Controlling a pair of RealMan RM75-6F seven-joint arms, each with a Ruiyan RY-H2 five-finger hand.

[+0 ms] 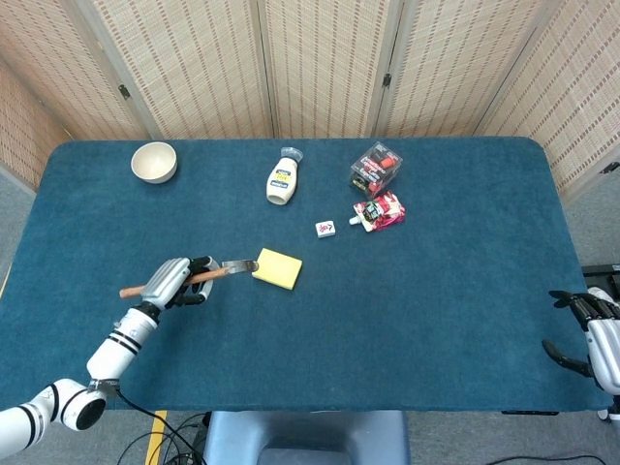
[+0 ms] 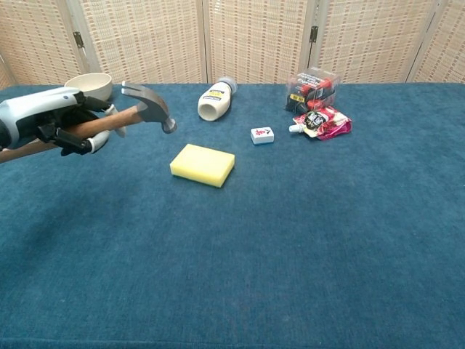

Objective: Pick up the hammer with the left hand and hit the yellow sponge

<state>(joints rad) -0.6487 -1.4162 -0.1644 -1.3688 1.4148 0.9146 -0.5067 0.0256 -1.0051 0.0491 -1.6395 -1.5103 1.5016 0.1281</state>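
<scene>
My left hand (image 1: 172, 283) (image 2: 52, 118) grips the wooden handle of the hammer (image 2: 138, 106) and holds it up off the table. The metal head (image 1: 239, 264) hangs just left of the yellow sponge (image 1: 277, 268) (image 2: 203, 164), above the cloth and apart from the sponge. The sponge lies flat near the table's middle. My right hand (image 1: 593, 327) rests off the table's right edge with its fingers spread and nothing in it; the chest view does not show it.
On the blue table (image 1: 407, 310) a white bowl (image 1: 154, 162) stands at the back left and a white bottle (image 1: 282, 179) lies behind the sponge. A small white box (image 1: 325, 229), a pink packet (image 1: 381, 211) and a clear box (image 1: 377, 168) sit back right.
</scene>
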